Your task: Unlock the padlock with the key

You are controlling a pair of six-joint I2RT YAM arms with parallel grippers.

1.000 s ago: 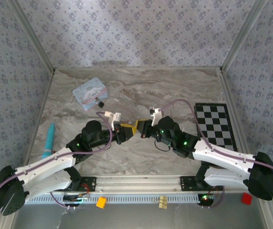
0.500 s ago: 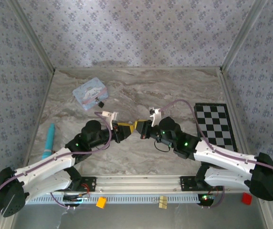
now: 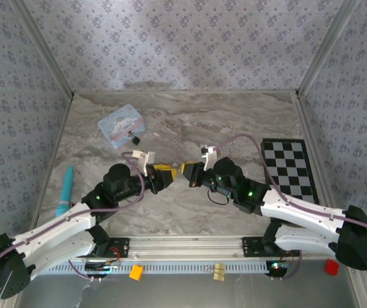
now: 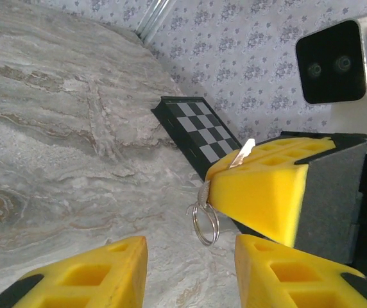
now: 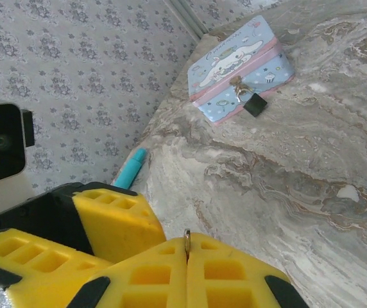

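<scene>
The key (image 4: pixel 242 154) is pinched by the right fingers (image 4: pixel 260 192). It could be knocked loose by the left fingers (image 4: pixel 100 273), spread just beside.

Slim key (image 4: pixel 242 153) with ring (image 4: pixel 206 226) in right hand (image 4: pixel 217 176), over table (image 4: pixel 55 128).

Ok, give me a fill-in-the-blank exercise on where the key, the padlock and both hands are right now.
The right hand is ___ on the key.
The left hand is ___, with nothing between its fingers.
The padlock sits at the front of the light-blue tin and is ___ in colour.
Missing words: shut; open; black.
</scene>
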